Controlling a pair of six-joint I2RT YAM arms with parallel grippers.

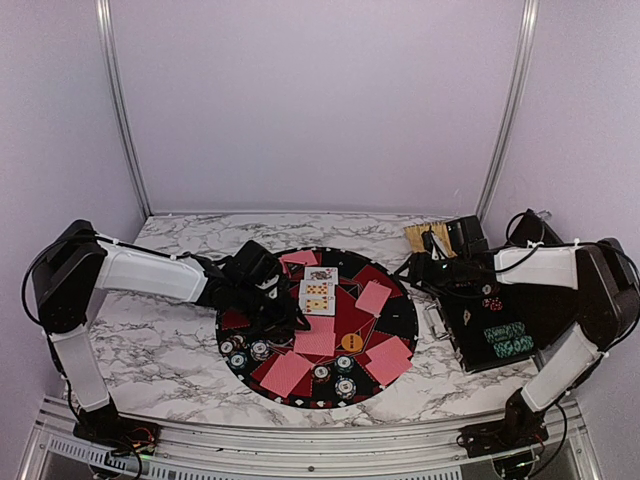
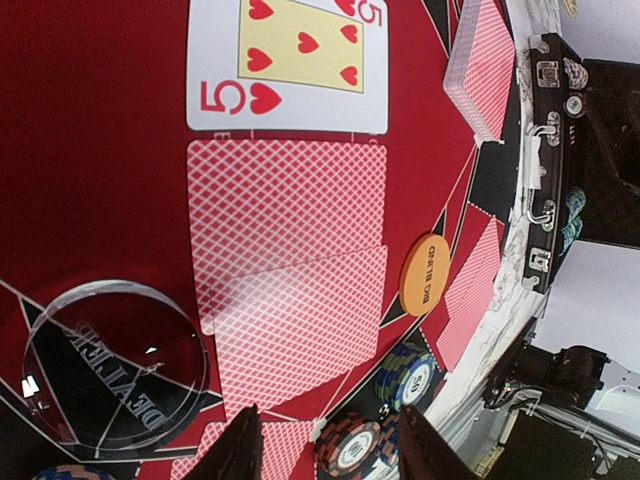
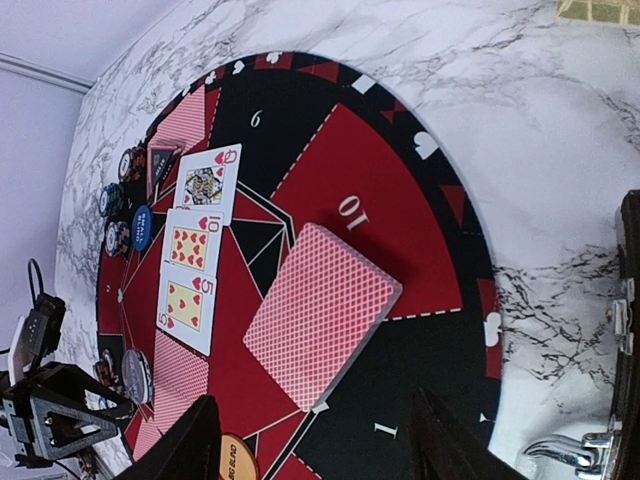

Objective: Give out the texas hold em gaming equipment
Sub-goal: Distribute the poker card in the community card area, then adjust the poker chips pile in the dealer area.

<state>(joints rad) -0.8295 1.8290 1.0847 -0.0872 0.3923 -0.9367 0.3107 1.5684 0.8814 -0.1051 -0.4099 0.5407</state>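
Playing cards [image 1: 318, 296] and chip stacks [image 1: 344, 386] lie around the round mat [image 1: 395, 320], much looks dealt; the deck [image 3: 322, 315] waits, more likely left. Left gripper [image 2: 325, 452] and right gripper [image 3: 318, 445] hover spread, empty.

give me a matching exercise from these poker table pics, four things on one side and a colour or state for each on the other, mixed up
Things
1. five of hearts
2. big blind button
3. dealer button
4. deck of cards

Descriptions
a. clear, see-through
b. face-down stack beside the 10 printed on the mat
c. orange
d. single card lying face up

Pairs: 1-d, 2-c, 3-a, 4-b
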